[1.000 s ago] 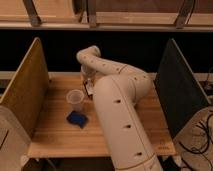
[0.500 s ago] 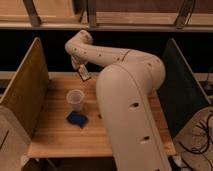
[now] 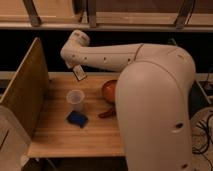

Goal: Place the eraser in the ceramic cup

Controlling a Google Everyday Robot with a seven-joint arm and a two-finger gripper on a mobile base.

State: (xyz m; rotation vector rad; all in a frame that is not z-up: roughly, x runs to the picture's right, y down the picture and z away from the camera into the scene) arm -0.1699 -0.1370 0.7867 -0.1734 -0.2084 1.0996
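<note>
The eraser (image 3: 79, 73), a small white block with dark markings, hangs from my gripper (image 3: 75, 67) at the end of the white arm. It is held above the back of the wooden table (image 3: 55, 130). The ceramic cup (image 3: 75, 99), pale and round with no handle, stands upright on the table just below and in front of the eraser. My gripper is shut on the eraser, up and slightly behind the cup.
A flat blue piece (image 3: 77, 119) lies in front of the cup. An orange-red bowl (image 3: 110, 90) and a reddish-brown elongated item (image 3: 106, 113) sit to the right, partly hidden by my arm. Upright panels flank the table; the left one (image 3: 25, 90) is wooden.
The arm has swung left and lifted, carrying the eraser from behind the cup to higher above the table's back. The bowl and reddish item have come into view.
</note>
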